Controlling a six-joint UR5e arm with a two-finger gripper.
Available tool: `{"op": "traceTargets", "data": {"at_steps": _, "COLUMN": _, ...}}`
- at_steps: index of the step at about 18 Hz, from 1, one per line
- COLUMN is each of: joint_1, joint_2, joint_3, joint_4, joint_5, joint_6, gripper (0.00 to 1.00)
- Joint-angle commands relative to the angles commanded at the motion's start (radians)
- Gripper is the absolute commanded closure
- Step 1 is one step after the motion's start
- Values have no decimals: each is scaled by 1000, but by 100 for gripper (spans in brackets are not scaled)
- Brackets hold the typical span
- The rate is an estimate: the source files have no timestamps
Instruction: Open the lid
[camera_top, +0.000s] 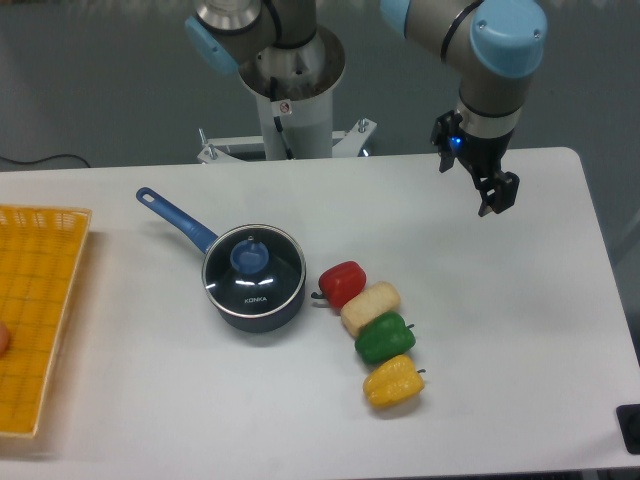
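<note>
The glass lid (254, 268) sits flat on the dark blue saucepan (250, 290) left of centre on the table (520, 330), its blue knob (249, 257) upward and easy to pinch. The gripper (492, 196) hangs well off to the right, grasping nothing, fingers apparently apart. The row of peppers (372, 332) beside the pan shouldn't obstruct a descent from above.

a lab: robot arm base (290, 70) bolted behind a white table (520, 330)
</note>
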Motion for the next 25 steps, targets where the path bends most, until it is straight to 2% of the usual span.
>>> {"op": "traceTargets", "data": {"at_steps": 7, "joint_1": 2, "joint_2": 0, "joint_3": -6, "joint_4": -20, "joint_5": -5, "joint_6": -2, "gripper": 0}}
{"op": "traceTargets", "data": {"at_steps": 13, "joint_1": 0, "joint_2": 3, "joint_3": -43, "joint_4": -9, "joint_5": -17, "joint_6": -12, "gripper": 0}}
{"op": "traceTargets", "data": {"at_steps": 18, "joint_1": -14, "joint_2": 38, "joint_3": -55, "joint_4": -8, "joint_5": -18, "joint_6": -15, "gripper": 0}}
{"op": "traceTargets", "data": {"at_steps": 25, "joint_1": -126, "joint_2": 66, "joint_3": -60, "joint_4": -8, "joint_5": -23, "joint_6": -15, "gripper": 0}}
